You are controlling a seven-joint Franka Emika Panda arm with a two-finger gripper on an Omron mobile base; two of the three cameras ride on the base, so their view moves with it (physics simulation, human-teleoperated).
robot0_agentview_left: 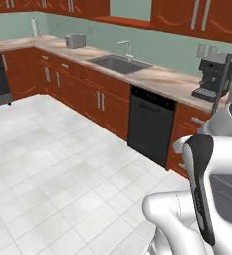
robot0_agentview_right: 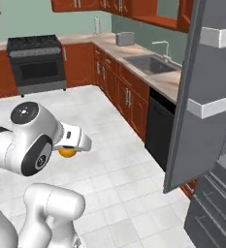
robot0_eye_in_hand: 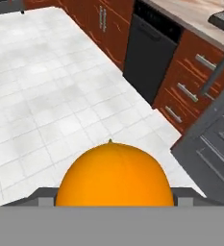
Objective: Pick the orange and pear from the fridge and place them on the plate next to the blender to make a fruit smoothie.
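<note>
While the jaws clamp the orange (robot0_eye_in_hand: 114,175), its lower half hidden, fridge (robot0_agentview_right: 201,92) door open, interior cut off.

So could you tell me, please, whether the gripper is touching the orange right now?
Touching. In the hand view the orange sits low in the picture, wedged between the gripper's two fingertips with no gap showing on either side.

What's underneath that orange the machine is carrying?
Below the orange, held in the gripper, lies white tiled floor. The floor patch directly beneath is covered by the fruit itself.
</note>
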